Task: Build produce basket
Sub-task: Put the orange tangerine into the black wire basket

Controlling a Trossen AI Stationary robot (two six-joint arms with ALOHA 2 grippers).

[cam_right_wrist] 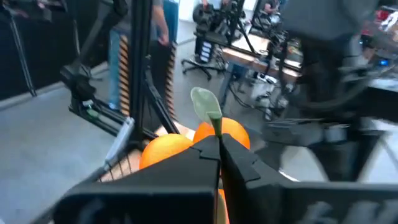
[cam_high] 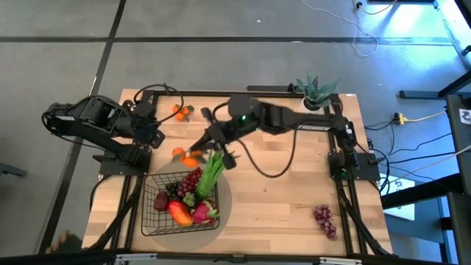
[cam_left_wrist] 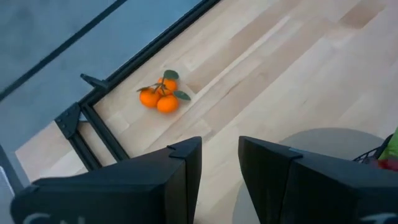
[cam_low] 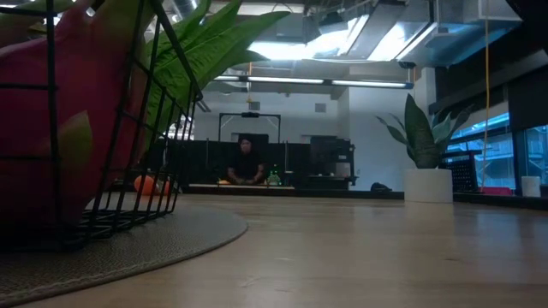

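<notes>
The black wire basket (cam_high: pixel 149 218) stands on a round grey mat at the near left. In it lie grapes, green leafy stalks (cam_high: pixel 211 175), a mango and a pink dragon fruit (cam_high: pixel 202 214). My right gripper (cam_high: pixel 197 153) hovers just beyond the basket's far edge, shut on a cluster of small oranges (cam_right_wrist: pixel 166 151). A second orange cluster (cam_left_wrist: pixel 160 98) rests on the table at the far left. My left gripper (cam_left_wrist: pixel 221 146) stands open above the table's left side with nothing between its fingers. A purple grape bunch (cam_high: pixel 324 220) lies at the near right. My right gripper pinches the orange cluster's green stem (cam_right_wrist: pixel 216 126), just below its leaf, between its two shut fingertips. The fingers reach out nearly level from the table's right side. The oranges sit just beyond and under the fingertips, held up off the table.
A spiky green plant in a white pot (cam_high: pixel 318 92) stands at the far right corner. Black frame rails run along the table's edges (cam_left_wrist: pixel 93 134). Bare wood lies between the basket and the grape bunch. Beyond the table a person sits at a desk (cam_low: pixel 247 162).
</notes>
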